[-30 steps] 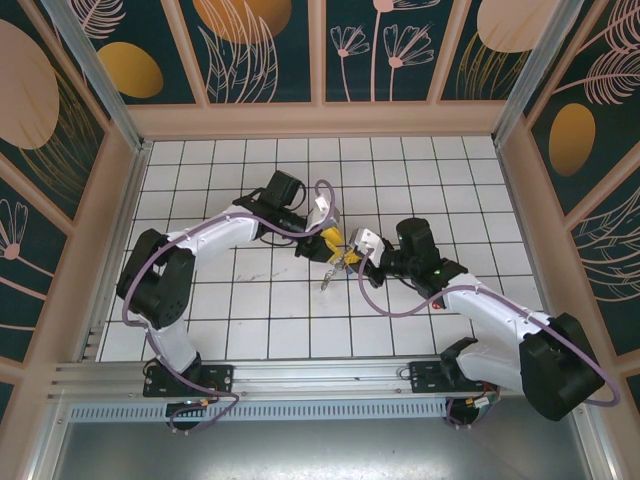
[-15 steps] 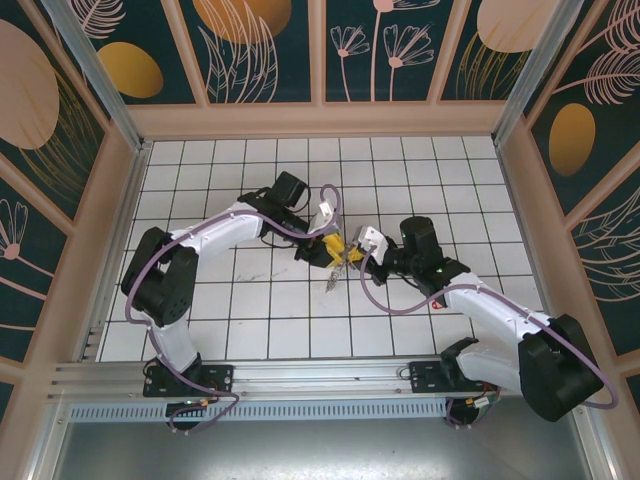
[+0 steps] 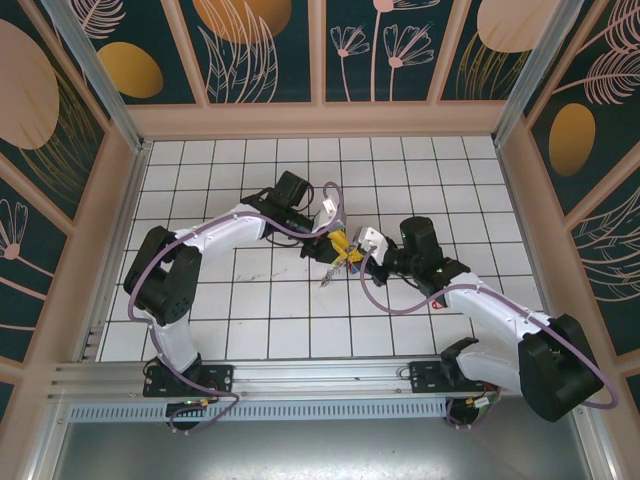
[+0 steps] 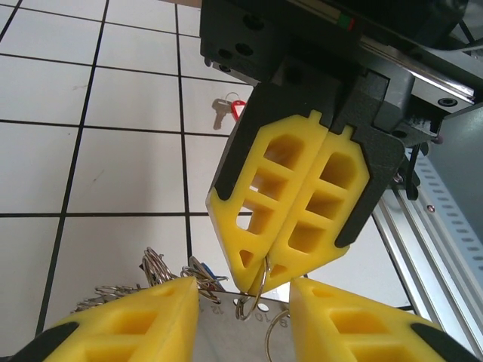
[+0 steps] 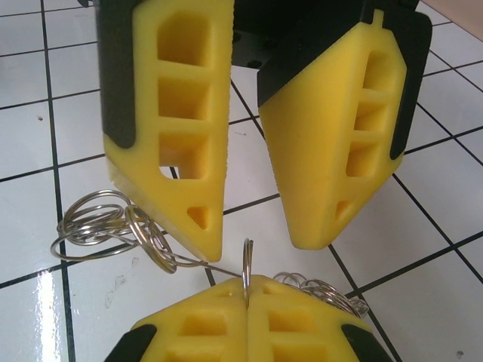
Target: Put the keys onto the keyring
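Note:
My right gripper is shut on one small wire loop of the keyring, holding it well above the tiles. The keyring's flat silvery part, with numbered holes, and a bunch of loops hang beside it. My left gripper is open. Its yellow fingers stand either side of the held loop without touching it. In the top view both grippers meet nose to nose, left gripper and right gripper. One key with a red tag lies on a tile beyond. A bluish tag shows among the loops.
White tiled floor with dark grout lines, walled by patterned panels. An aluminium rail runs along the near edge by the arm bases. Purple cables loop off both arms.
The left arm has edged a little right, toward the right gripper, and its jaws stand slightly narrower. The right gripper keeps its grip and place.

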You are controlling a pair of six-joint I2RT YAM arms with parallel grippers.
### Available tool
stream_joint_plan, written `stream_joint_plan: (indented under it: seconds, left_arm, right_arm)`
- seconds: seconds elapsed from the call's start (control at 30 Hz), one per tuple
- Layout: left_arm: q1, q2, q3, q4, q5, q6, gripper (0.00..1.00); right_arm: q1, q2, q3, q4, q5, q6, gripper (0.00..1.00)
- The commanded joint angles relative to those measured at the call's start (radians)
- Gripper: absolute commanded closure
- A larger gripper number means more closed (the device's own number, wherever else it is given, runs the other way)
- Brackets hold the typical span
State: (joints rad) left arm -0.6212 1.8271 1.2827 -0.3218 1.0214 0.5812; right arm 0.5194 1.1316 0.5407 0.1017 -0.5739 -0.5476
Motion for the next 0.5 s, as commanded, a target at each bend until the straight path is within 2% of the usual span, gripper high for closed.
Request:
stream_joint_plan:
  seconds: [0.0, 0.33, 0.47]
  left_arm:
    - [-0.005, -0.003, -0.004, 0.002, 0.025, 0.001, 0.64]
    - [-0.013, 0.034, 0.045, -0.132, 0.019, 0.090, 0.65]
    - [-0.021, 0.046, 0.059, -0.137, 0.021, 0.094, 0.65]
  right_arm:
    - [-0.004, -0.017, 0.002, 0.025, -0.027, -0.017, 1.00]
    - [-0.005, -0.015, 0.002, 0.062, -0.029, 0.001, 1.00]
    - [-0.007, -0.009, 0.010, 0.066, -0.036, 0.007, 1.00]
